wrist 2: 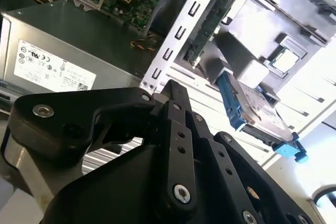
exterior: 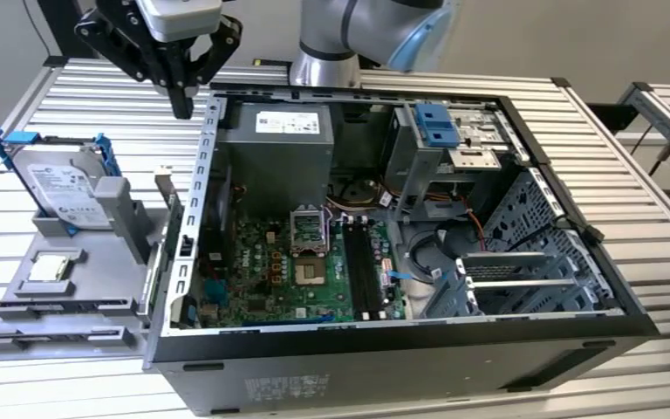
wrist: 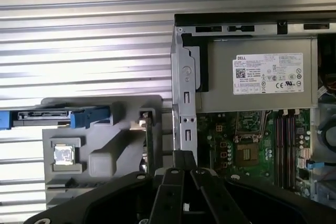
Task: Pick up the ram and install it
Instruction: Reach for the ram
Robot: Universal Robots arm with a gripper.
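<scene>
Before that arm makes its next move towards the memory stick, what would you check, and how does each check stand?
1. Pincer empty: ok, nothing is in it.
2. Pincer open for a grab: not ok, its jaws are together.
3. Memory stick in the grey holder: ok, it stands on edge in its slot, at the front end of the holder.
4. Pincer lined up over the stick: not ok; in the first wrist view it sits over the case wall, off to one side of the stick.
5. Memory slots on the green board free: ok, they look empty.
</scene>
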